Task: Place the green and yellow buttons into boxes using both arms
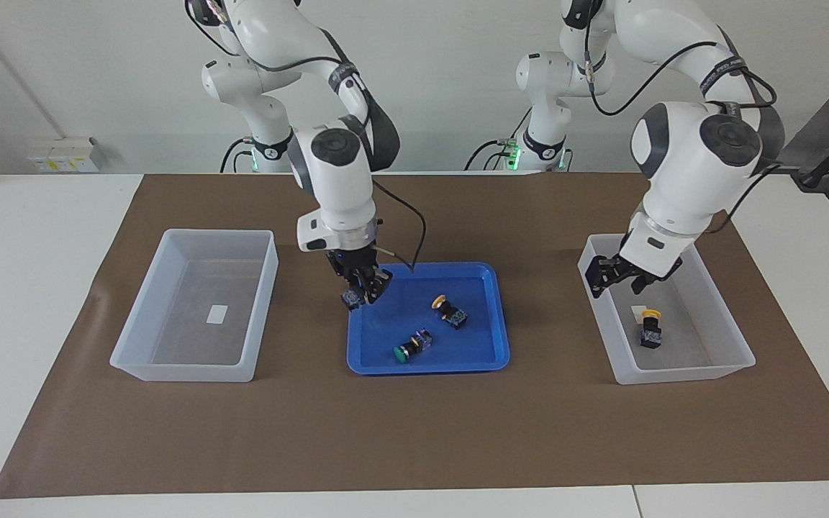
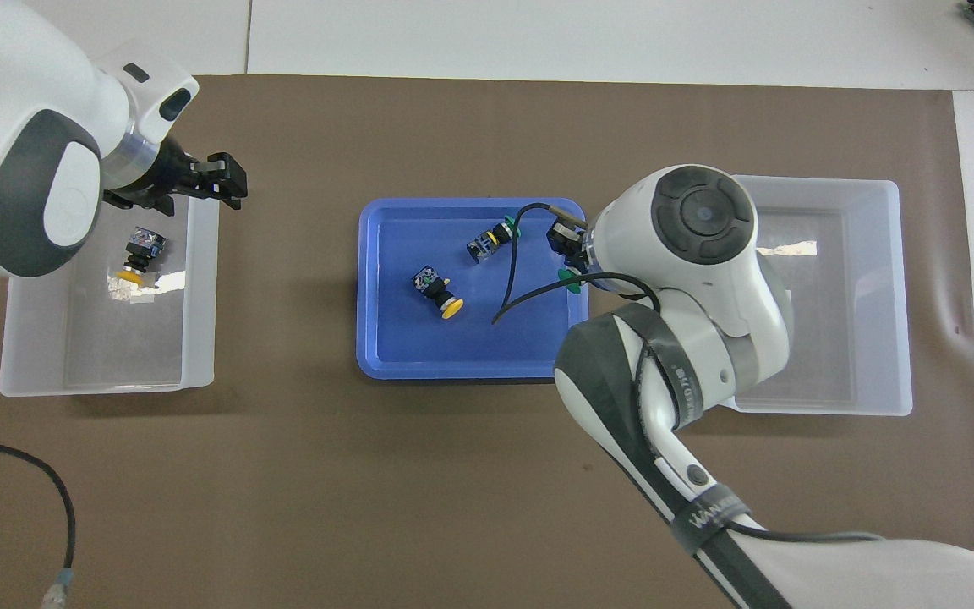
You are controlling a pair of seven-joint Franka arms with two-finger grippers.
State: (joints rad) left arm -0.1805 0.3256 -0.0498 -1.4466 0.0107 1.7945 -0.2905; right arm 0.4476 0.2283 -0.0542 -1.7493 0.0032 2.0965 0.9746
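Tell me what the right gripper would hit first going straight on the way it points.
Probably the blue tray: the right gripper, shut on a green button, points down over the tray's end toward the right arm. The button would touch first; depth is unclear.

Yellow button (image 1: 649,325) in box (image 1: 735,344); green button (image 1: 354,297) lifted; two on tray.

One camera looked from high across the table toward the robots; the other looked steeply down from above them — both shared the blue tray (image 1: 490,316) (image 2: 385,288).
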